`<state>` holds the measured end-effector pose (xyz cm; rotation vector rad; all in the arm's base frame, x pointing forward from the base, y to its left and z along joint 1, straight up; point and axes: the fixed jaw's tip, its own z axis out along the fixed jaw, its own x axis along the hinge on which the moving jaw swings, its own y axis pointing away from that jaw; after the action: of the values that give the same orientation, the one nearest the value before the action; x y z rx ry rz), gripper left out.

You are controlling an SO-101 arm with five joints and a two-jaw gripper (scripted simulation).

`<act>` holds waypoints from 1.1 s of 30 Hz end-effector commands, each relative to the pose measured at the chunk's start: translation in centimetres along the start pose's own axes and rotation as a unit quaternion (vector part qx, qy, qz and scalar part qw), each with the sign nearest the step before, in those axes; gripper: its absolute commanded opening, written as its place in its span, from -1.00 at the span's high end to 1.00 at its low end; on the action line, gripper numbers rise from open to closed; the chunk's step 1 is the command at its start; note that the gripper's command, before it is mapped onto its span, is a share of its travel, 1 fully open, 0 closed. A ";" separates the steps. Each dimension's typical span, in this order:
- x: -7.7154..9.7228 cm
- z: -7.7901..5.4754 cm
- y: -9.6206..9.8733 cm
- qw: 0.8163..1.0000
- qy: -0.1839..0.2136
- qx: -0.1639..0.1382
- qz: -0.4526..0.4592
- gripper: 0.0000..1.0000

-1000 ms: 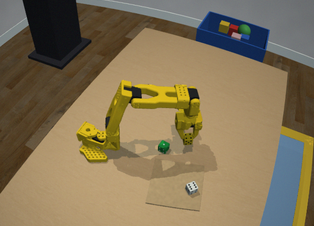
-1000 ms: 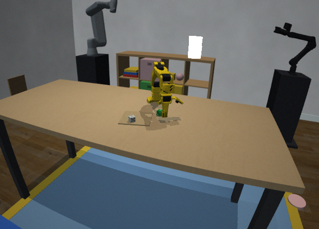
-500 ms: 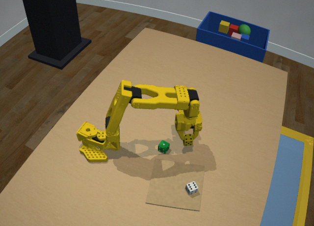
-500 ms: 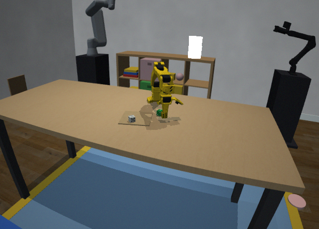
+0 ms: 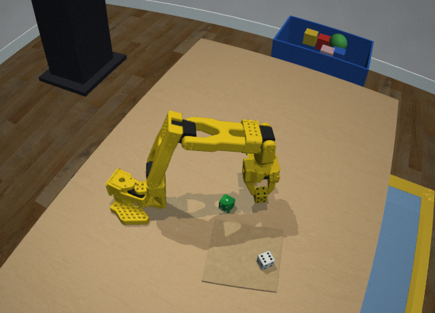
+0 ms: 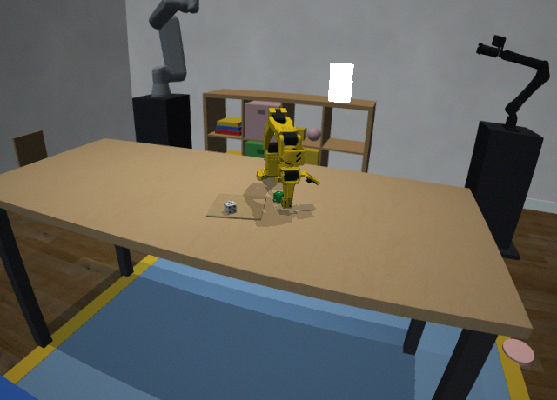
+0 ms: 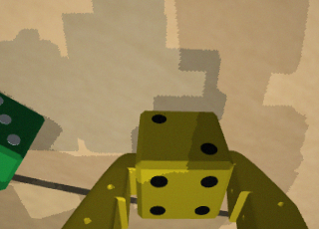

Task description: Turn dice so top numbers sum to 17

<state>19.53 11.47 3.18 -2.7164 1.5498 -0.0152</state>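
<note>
End effector (image 5: 260,192) (image 6: 286,201) (image 7: 183,191): pointed down, closed on the yellow die (image 5: 260,194) (image 6: 285,202) (image 7: 183,164), one finger at each side. Die held off the mat, low over the counter (image 5: 316,126) (image 6: 359,234) (image 7: 115,65); whether it touches the wood, I cannot tell. Its two faces in the wrist view: one of two pips, one of four.

Yellow arm (image 5: 224,137) (image 6: 274,128): one, small, black-motored. Upper link rising at a lean from the base, forearm running out nearly level, wrist bent sharply downward at the far end.

Green die (image 5: 226,203) (image 6: 278,196) (image 7: 17,134): one, on the counter outside the mat, near the held die; single pip uppermost.

White die (image 5: 265,260) (image 6: 230,207): one, on the mat, near one edge; six pips uppermost.

Mat (image 5: 238,264) (image 6: 218,209): one, thin, tan, square-cornered, lying flat on the counter.
</note>
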 end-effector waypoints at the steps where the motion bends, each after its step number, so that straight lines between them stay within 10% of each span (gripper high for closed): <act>1: 0.2 -0.7 -0.4 1.000 0.000 0.022 0.001 1.00; 33: 0.2 0.5 -0.5 1.000 0.000 0.022 0.001 1.00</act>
<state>19.67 11.55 2.26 -2.7060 1.5438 -0.0257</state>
